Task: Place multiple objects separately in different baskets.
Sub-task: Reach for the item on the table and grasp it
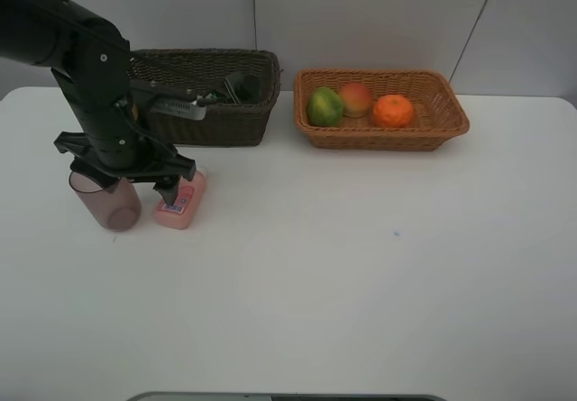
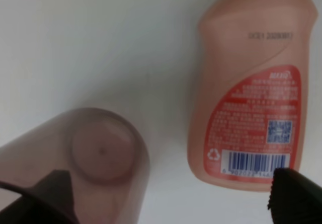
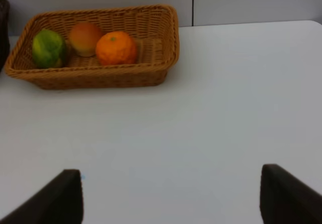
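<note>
The mauve cup (image 1: 106, 201) stands on the table beside the pink bottle (image 1: 180, 201), which lies flat. My left gripper (image 1: 144, 185) hangs open just above them, one finger over the cup (image 2: 95, 153) and one by the pink bottle's base (image 2: 246, 83), holding nothing (image 2: 168, 199). The dark green bottle (image 1: 239, 86) lies in the dark brown basket (image 1: 216, 126). The green-yellow fruit (image 1: 325, 106), the red-yellow fruit (image 1: 357, 99) and the orange (image 1: 393, 111) sit in the light tan basket (image 1: 383, 138). My right gripper (image 3: 171, 194) is open and empty, out of the exterior view.
The white table (image 1: 361, 266) reaches the front edge. In the right wrist view the tan basket (image 3: 100, 78) holds the green-yellow fruit (image 3: 49, 48), the red-yellow fruit (image 3: 84, 38) and the orange (image 3: 116, 48). A grey wall stands behind both baskets.
</note>
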Controlling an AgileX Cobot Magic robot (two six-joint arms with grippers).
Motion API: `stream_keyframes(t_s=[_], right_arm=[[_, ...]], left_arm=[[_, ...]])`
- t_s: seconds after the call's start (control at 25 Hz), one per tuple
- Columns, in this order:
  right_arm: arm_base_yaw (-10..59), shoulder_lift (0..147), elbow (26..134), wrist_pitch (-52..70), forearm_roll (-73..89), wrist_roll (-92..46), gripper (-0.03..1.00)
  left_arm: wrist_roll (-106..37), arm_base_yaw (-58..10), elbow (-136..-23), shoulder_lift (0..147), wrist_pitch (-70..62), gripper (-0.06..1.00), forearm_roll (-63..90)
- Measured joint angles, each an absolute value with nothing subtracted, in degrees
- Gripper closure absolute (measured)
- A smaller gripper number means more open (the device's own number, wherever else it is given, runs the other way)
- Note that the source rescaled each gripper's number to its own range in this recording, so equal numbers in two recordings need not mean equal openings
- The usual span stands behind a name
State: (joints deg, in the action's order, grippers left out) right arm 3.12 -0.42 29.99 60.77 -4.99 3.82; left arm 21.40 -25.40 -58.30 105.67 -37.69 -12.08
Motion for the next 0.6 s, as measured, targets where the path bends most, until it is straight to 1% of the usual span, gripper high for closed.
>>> stream_keyframes(t_s=[0.16, 0.2, 0.28, 0.36, 0.6], right_arm=[[3.1, -0.4, 30.0, 60.8, -5.0, 3.8, 0.33], [3.1, -0.4, 30.0, 60.8, -5.0, 3.8, 0.33], [3.1, -0.4, 30.0, 60.8, -5.0, 3.8, 0.33], [3.1, -0.4, 30.0, 60.8, -5.0, 3.8, 0.33], [3.1, -0.4, 30.0, 60.8, -5.0, 3.8, 0.33]], left_arm=[[21.4, -25.4, -57.9, 105.7, -37.1, -0.04, -12.1], [21.4, -25.4, -57.9, 105.8, -37.1, -0.02, -12.1], [21.3, -25.4, -57.9, 105.8, -37.1, 0.05, -12.1], [21.3, -25.4, -57.9, 105.8, -37.3, 0.16, -12.1], [21.3, -25.4, -57.9, 105.8, -38.6, 0.57, -12.3]])
